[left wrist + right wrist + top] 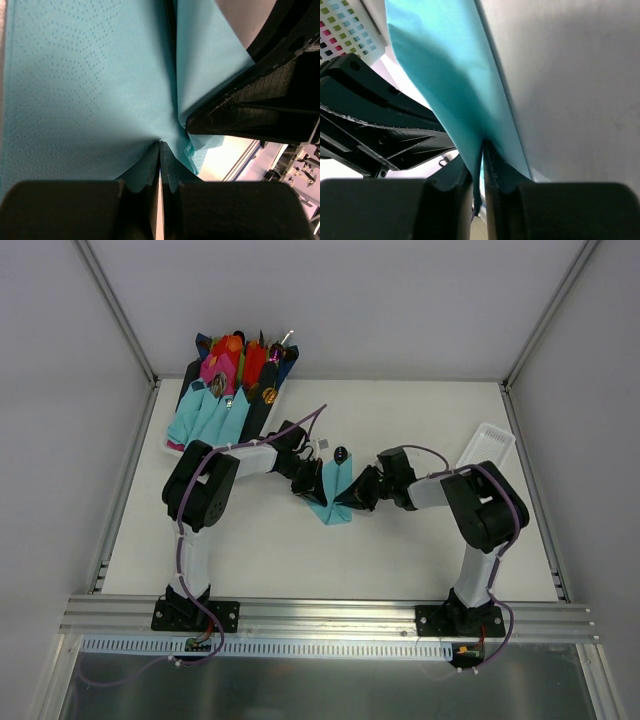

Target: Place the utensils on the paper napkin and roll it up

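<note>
Teal paper napkin [334, 495], a thin embossed sheet, lies mid-table btw the two arms, folded in to a narrow strip that flares at the near end. The slim utensils are wrapped inside and hidden, bar one spoon [341, 453] whose small dark oval bowl pokes out the far end. The black left gripper [160, 146] is clamped tight on a pinch of the teal paper, which puckers into its closed tips. The black right gripper [483, 146] nips the opposite side, w/ paper caught in the thin slit btw its jaws. The two tips sit just beside each other across the fold. Judgement: utensils are placed and the rolling step is in hand but not done, since the wrap looks loose. Next move prob. calls for one side to let go so the other can carry its flap over & tuck it, w/o tearing the thin paper or letting the spoon slide out. Further out: white tabletop [400, 555], a batch of finished napkin rolls [205, 420] (teal, pink, red) far left, and a white plastic basket [487, 445] far right.
</note>
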